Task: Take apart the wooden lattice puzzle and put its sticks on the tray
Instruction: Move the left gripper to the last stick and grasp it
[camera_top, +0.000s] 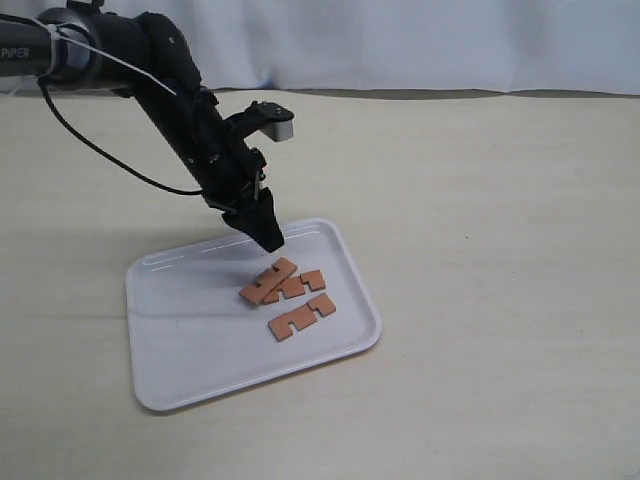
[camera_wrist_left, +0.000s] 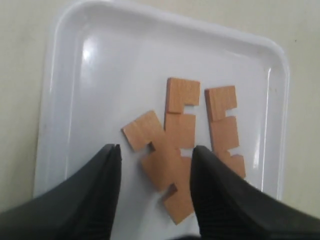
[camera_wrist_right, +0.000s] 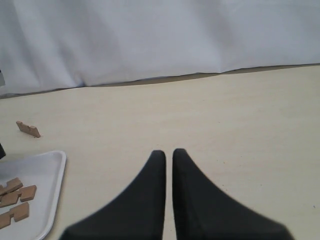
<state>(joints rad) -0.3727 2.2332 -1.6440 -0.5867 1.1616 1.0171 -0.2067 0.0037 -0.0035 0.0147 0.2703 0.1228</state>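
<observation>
No assembled lattice puzzle shows, only loose reddish-brown sticks. Three sticks lie on the white tray (camera_top: 200, 345): two overlapping (camera_top: 268, 281) (camera_top: 299, 285) and one apart (camera_top: 301, 317). My left gripper (camera_top: 270, 240) hangs just above the overlapping pair, open and empty. In the left wrist view its fingers (camera_wrist_left: 111, 160) straddle the slanted top stick (camera_wrist_left: 156, 152), with the other two sticks (camera_wrist_left: 180, 112) (camera_wrist_left: 222, 125) beyond. A fourth stick (camera_wrist_right: 28, 129) stands on the table past the tray (camera_wrist_right: 47, 170). My right gripper (camera_wrist_right: 168, 152) is shut on nothing, over bare table.
The beige table (camera_top: 500, 300) stretches to the right of the tray. A white cloth backdrop (camera_top: 420, 40) closes off the far edge. The left arm (camera_top: 170, 90) slants down from the upper left. The right arm is outside the exterior view.
</observation>
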